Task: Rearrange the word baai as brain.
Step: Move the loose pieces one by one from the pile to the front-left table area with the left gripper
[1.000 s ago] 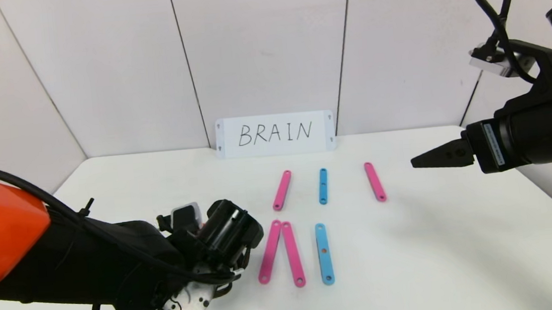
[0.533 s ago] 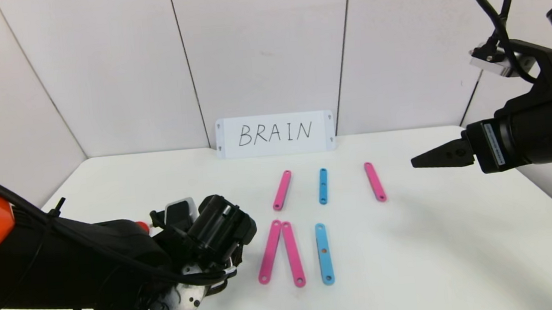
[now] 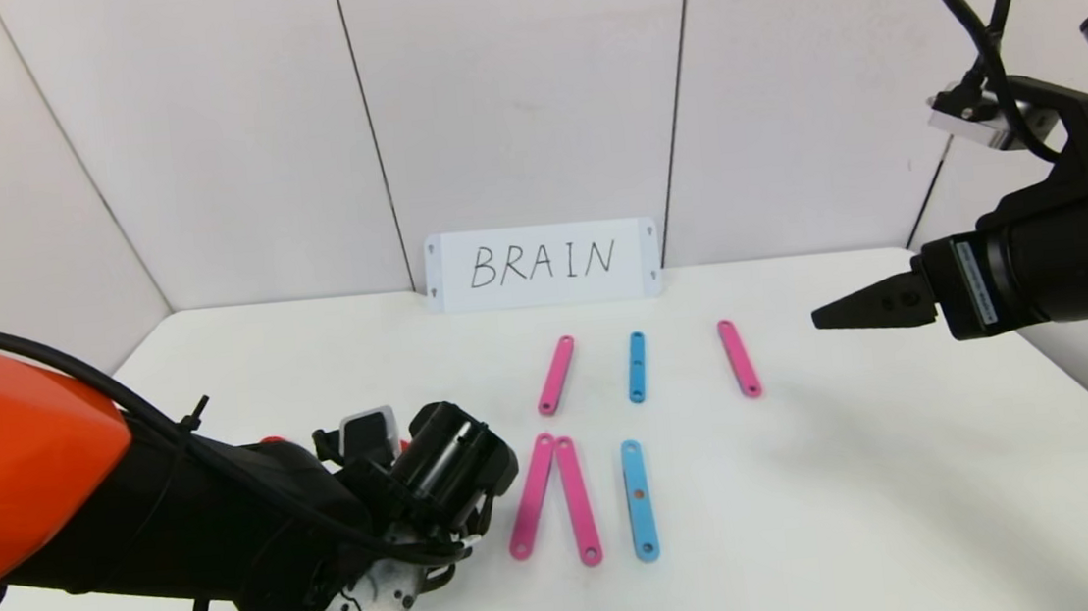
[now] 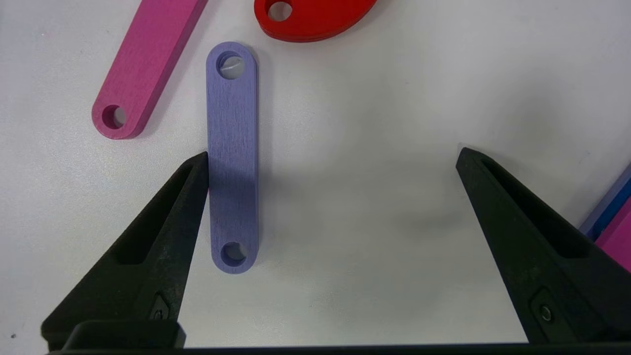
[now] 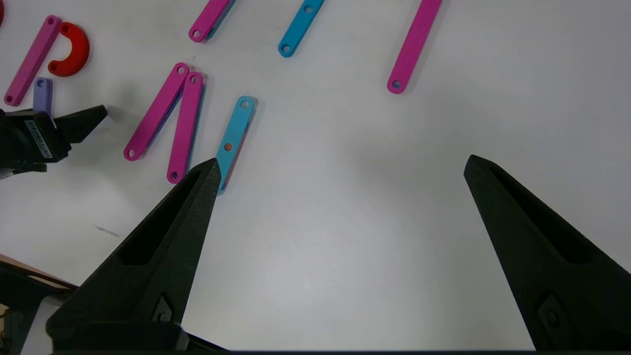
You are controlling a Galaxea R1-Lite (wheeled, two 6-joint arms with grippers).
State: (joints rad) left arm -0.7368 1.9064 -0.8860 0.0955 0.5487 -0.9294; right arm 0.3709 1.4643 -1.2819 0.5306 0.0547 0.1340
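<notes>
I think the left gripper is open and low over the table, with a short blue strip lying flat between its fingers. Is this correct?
One detail is wrong: the short strip is purple, not blue, as the left wrist view shows. The rest holds: the left gripper is open and low over the table, and the strip lies flat between its fingers, close beside one of them.

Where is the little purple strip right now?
The purple strip lies flat on the table on the robot's left, between the open left gripper's fingers, beside a pink strip and a red curve.

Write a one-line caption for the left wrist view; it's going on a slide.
Open left gripper poised low over a short purple strip on the white table, one finger at the strip's edge.
</notes>
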